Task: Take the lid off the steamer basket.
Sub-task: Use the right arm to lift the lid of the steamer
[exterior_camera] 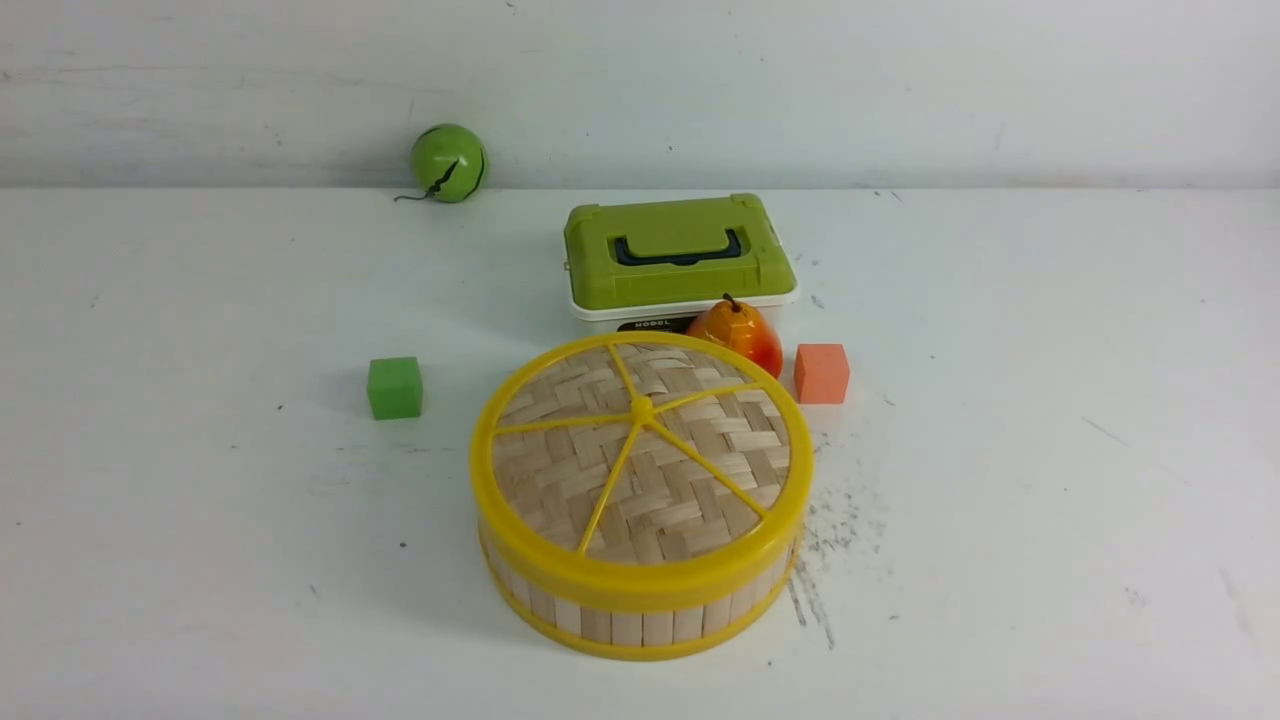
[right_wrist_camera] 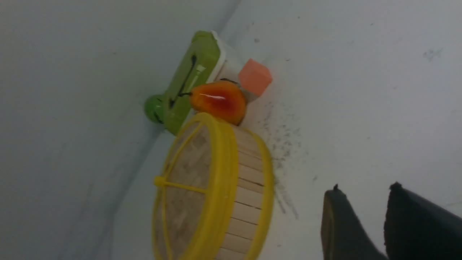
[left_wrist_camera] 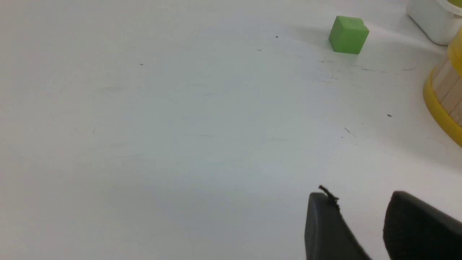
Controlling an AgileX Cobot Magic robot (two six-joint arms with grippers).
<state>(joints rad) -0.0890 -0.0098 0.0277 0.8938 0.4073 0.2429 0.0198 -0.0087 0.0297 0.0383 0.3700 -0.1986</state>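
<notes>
The lid (exterior_camera: 640, 450), a woven bamboo disc with a yellow rim and yellow spokes, sits closed on the steamer basket (exterior_camera: 640, 615) at the front middle of the table. Both show in the right wrist view, the lid (right_wrist_camera: 187, 180) on the basket (right_wrist_camera: 249, 195). The basket's edge shows in the left wrist view (left_wrist_camera: 445, 97). Neither arm shows in the front view. My left gripper (left_wrist_camera: 361, 196) is open and empty over bare table, left of the basket. My right gripper (right_wrist_camera: 364, 187) is open and empty, off to the basket's right.
A green-and-white box (exterior_camera: 678, 255) stands behind the basket, with an orange pear-like fruit (exterior_camera: 737, 333) between them. An orange cube (exterior_camera: 821, 373) lies right of the fruit, a green cube (exterior_camera: 394, 387) left of the basket, a green ball (exterior_camera: 448, 162) by the back wall.
</notes>
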